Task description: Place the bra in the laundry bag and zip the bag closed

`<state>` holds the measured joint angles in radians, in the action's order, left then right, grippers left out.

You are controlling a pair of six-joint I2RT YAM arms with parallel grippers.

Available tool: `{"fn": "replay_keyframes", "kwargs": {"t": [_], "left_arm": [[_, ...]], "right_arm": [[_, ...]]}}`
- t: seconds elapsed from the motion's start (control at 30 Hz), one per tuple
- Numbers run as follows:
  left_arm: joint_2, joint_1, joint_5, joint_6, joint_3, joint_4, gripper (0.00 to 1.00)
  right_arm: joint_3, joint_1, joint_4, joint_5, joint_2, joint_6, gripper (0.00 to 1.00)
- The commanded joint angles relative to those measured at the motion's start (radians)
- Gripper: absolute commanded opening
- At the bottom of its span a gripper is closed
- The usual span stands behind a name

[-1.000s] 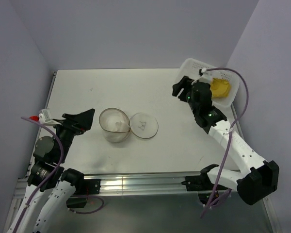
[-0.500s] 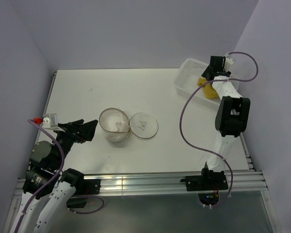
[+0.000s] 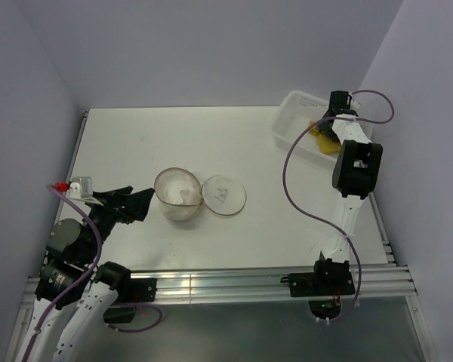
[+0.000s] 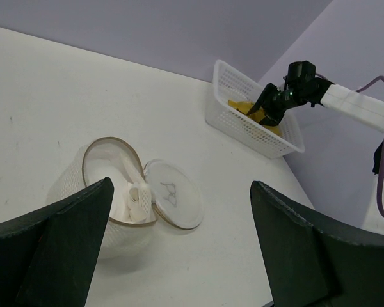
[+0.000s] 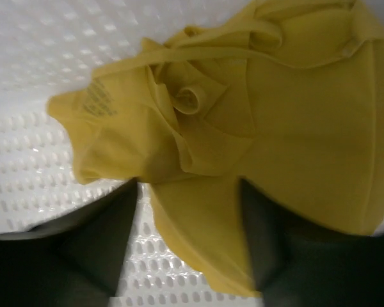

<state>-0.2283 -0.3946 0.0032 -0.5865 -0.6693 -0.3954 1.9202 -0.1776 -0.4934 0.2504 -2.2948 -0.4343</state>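
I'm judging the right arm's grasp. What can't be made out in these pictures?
- Top view: most of the bra, covered by the right arm and right end effector over the basket.
- Right wrist view: whether the fingers touch the bra; they are blurred and cut by the bottom edge.
- Left wrist view: the bra's lower part, behind the basket wall.
- Top view: the laundry bag's zip pulls, too small.

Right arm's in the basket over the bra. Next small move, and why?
Likely ease the right tool down and close on the bra: its jaws stand open astride the fabric in the basket, gripping nothing yet. The bag sits open, lid aside.
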Motion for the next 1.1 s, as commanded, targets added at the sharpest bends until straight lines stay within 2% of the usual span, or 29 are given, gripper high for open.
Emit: {"fn": "replay_keyframes", "kwargs": {"t": [0.0, 0.07, 0.1, 0.13, 0.17, 0.3, 0.47, 0.67, 0.83, 0.93, 0.97, 1.03, 1.07], "left_arm": [[-0.005, 0.005, 0.009, 0.019, -0.006, -0.002, 0.94], [-0.005, 0.005, 0.006, 0.019, -0.004, -0.002, 0.94], [-0.006, 0.005, 0.006, 0.017, -0.004, 0.001, 0.94], [-0.012, 0.005, 0.007, 0.017, -0.004, 0.001, 0.94], [-0.016, 0.005, 0.007, 0.017, -0.004, 0.0, 0.93], [-0.026, 0.005, 0.006, 0.019, -0.006, 0.0, 0.93], [-0.023, 0.005, 0.003, 0.014, -0.004, -0.006, 0.93], [-0.019, 0.005, 0.003, 0.004, -0.003, -0.002, 0.93], [-0.026, 0.005, 0.003, 0.004, -0.001, 0.006, 0.92], [-0.039, 0.005, 0.026, -0.007, 0.004, 0.027, 0.92], [-0.042, 0.005, 0.038, -0.01, 0.007, 0.038, 0.92], [-0.068, 0.005, 0.064, -0.015, 0.008, 0.07, 0.92], [-0.08, 0.005, 0.101, -0.019, 0.007, 0.081, 0.92]], "right_arm": [[0.031, -0.016, -0.028, -0.048, -0.012, -0.027, 0.6], [-0.007, -0.016, 0.005, -0.042, 0.018, -0.037, 0.33], [-0.067, -0.016, 0.072, -0.045, 0.041, -0.037, 0.14], [-0.093, -0.016, 0.103, -0.046, 0.085, -0.041, 0.05], [-0.114, -0.017, 0.152, -0.048, 0.106, -0.049, 0.0], [-0.205, -0.014, 0.245, -0.08, 0.222, -0.067, 0.0], [-0.349, -0.005, 0.424, -0.137, 0.486, -0.086, 0.0], [-0.406, 0.088, 0.429, -0.137, 0.762, -0.032, 0.0], [-0.51, 0.159, 0.421, -0.201, 0.998, -0.03, 0.0], [-0.688, 0.206, 0.452, -0.279, 1.141, -0.101, 0.0], [-0.825, 0.225, 0.488, -0.278, 1.182, -0.124, 0.0], [-0.974, 0.3, 0.558, -0.214, 1.313, -0.193, 0.0], [-1.119, 0.326, 0.606, -0.177, 1.352, -0.219, 0.0]]}}
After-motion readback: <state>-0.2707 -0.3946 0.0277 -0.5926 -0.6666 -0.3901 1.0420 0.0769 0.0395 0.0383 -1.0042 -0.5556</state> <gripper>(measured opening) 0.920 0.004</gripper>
